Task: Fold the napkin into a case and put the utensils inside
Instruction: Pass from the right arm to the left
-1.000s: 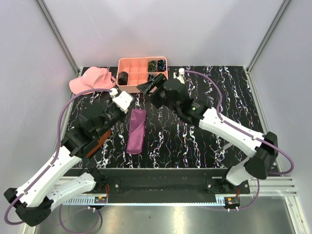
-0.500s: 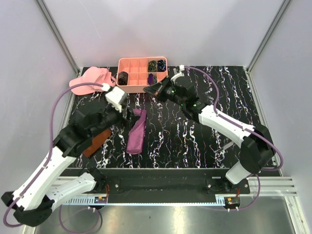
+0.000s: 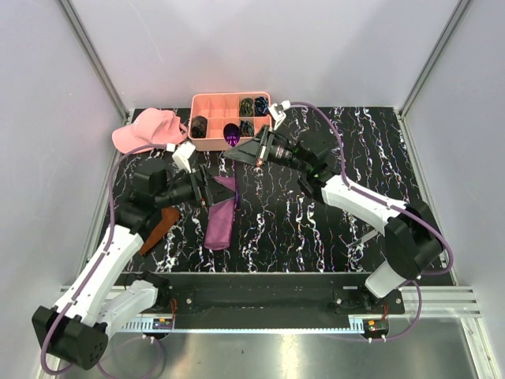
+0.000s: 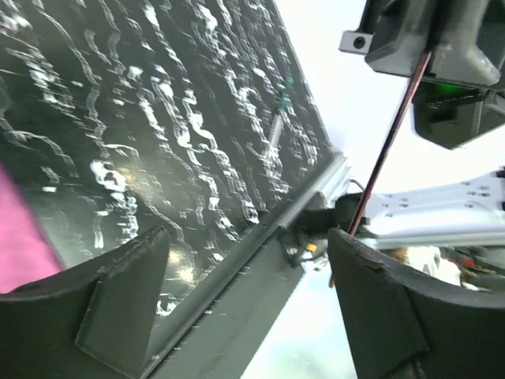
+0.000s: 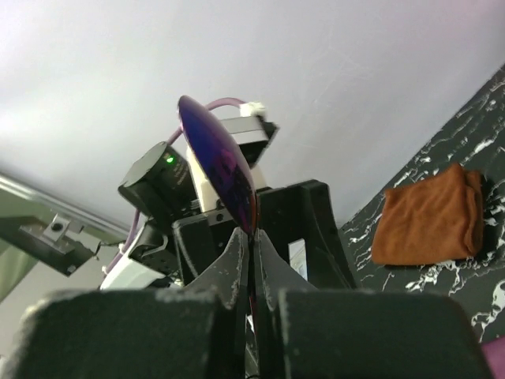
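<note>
Honestly, my right fingers (image 5: 252, 251) pinch only the spoon's (image 5: 219, 162) thin stem above the bench (image 3: 316, 237) while my left fingers (image 3: 211, 191) hang spread at the folded napkin's (image 3: 219, 223) far end, so the spoon may swivel or shove the unheld cloth aside.

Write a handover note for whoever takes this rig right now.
Left gripper: open, empty, beside the far end of the napkin.
Right gripper: shut on the handle of a purple spoon, raised near the pink tray.
Done: napkin folded into a long strip on the table.
Left: the spoon and another slim pale utensil, lying on the table, go inside.
</note>
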### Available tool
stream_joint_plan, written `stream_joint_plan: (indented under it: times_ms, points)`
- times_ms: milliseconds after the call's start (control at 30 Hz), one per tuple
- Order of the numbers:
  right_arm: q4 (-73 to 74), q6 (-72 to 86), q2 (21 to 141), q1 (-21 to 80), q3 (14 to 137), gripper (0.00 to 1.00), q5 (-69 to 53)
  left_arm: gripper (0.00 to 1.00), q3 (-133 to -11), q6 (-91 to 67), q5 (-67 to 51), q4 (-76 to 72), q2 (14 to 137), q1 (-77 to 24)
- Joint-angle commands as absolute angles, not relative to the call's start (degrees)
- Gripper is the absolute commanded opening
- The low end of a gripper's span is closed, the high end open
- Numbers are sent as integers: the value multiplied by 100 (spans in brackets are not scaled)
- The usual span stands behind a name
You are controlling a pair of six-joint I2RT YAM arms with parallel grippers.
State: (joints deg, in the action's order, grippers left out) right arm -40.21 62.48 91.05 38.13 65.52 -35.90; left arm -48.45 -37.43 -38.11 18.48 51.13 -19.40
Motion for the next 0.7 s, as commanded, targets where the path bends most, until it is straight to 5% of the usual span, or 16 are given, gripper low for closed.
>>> stream_joint_plan:
  times_ms: [0,133,267,500,667]
  points:
    - [-4851,6530,9184,3920,6609,0,-3789,79,-4887,-4376,-4728,546,5115,-1916]
    - [-4764,6416,9246,4043,6636,0,-3490,68,-4414,-5165,-5071,-585,5185,-1916]
    - [-4737,6337,9386,4043,6697,0,-3471,75,-4289,-5353,-5221,-958,5036,-1916]
    - [-4422,6039,9080,4052,6478,0,-3419,78,-5218,-3931,-4221,1751,4562,-1784]
    - [-4367,5967,9008,4052,6293,0,-3340,87,-5081,-3822,-4181,1566,4403,-1793]
